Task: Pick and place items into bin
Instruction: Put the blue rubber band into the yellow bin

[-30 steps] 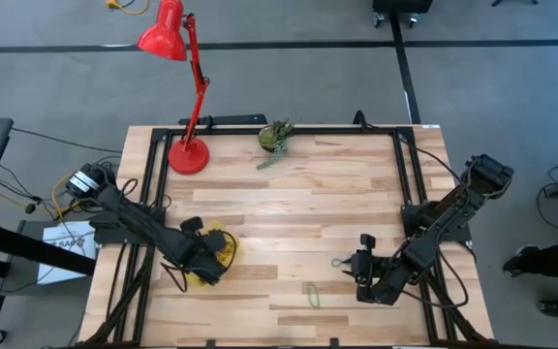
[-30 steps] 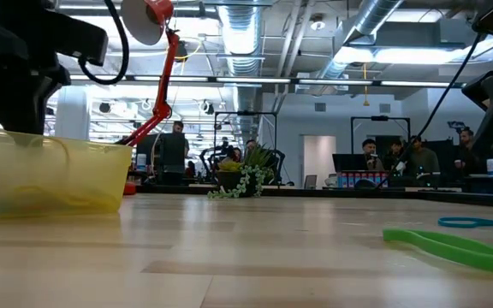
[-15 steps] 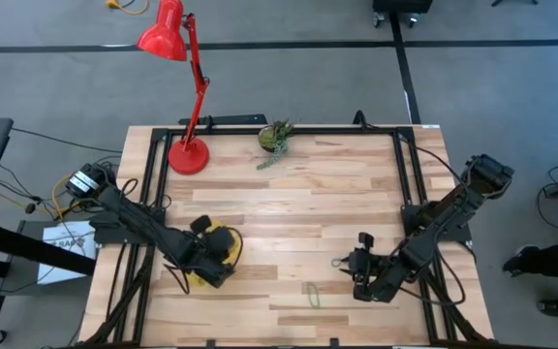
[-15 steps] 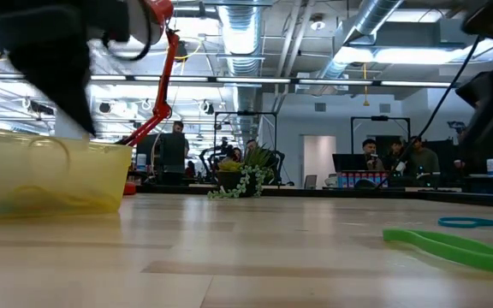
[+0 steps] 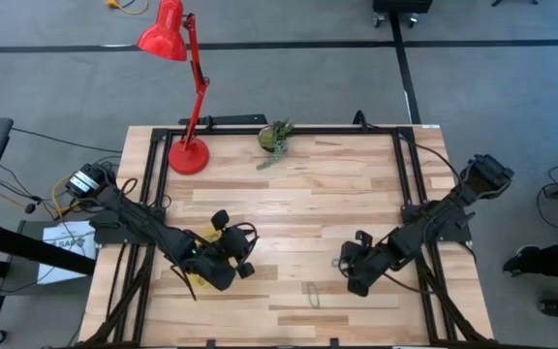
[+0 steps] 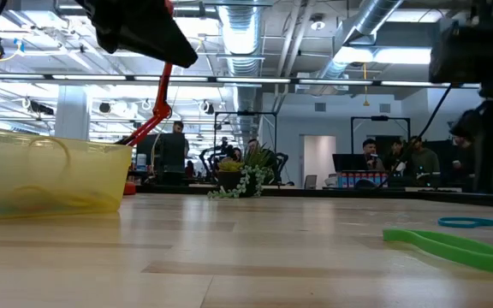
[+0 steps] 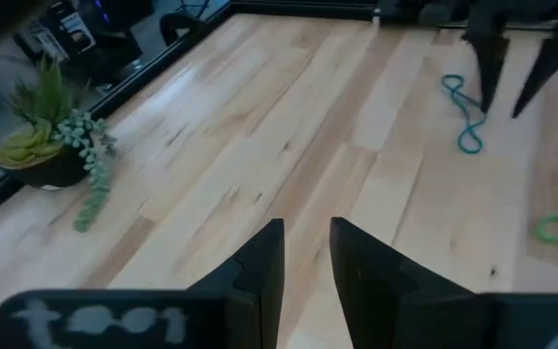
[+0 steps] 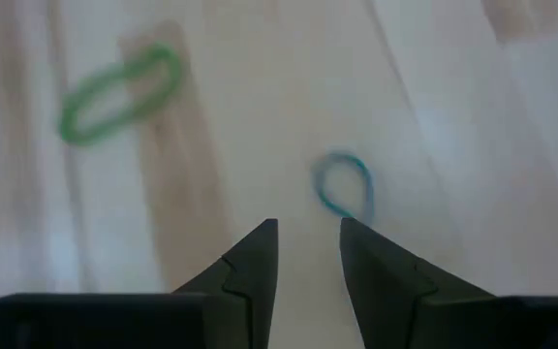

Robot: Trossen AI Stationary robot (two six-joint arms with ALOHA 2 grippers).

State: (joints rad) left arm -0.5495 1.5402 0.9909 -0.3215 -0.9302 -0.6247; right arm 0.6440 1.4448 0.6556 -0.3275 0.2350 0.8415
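Observation:
The yellow translucent bin (image 5: 200,274) (image 6: 50,175) stands at the table's near left, with band loops lying inside; my left arm covers most of it in the high view. My left gripper (image 5: 243,248) (image 7: 306,254) hangs open just right of the bin, above the wood, holding nothing. A blue rubber band (image 5: 337,262) (image 8: 343,185) (image 7: 464,114) lies flat right of centre. My right gripper (image 5: 349,273) (image 8: 308,248) hovers open over it. A green band (image 5: 312,294) (image 8: 120,91) (image 6: 452,247) lies flat closer to the near edge.
A red desk lamp's base (image 5: 188,156) stands at the far left and a green plant clump (image 5: 276,137) (image 7: 48,147) at the far middle. A black frame (image 5: 279,129) rims the table. Bare wood lies between the two grippers.
My left gripper has risen from over the bin and swung toward the table's right, past the bin's right side. My right gripper has stayed over the blue band. The bands on the table have stayed in place.

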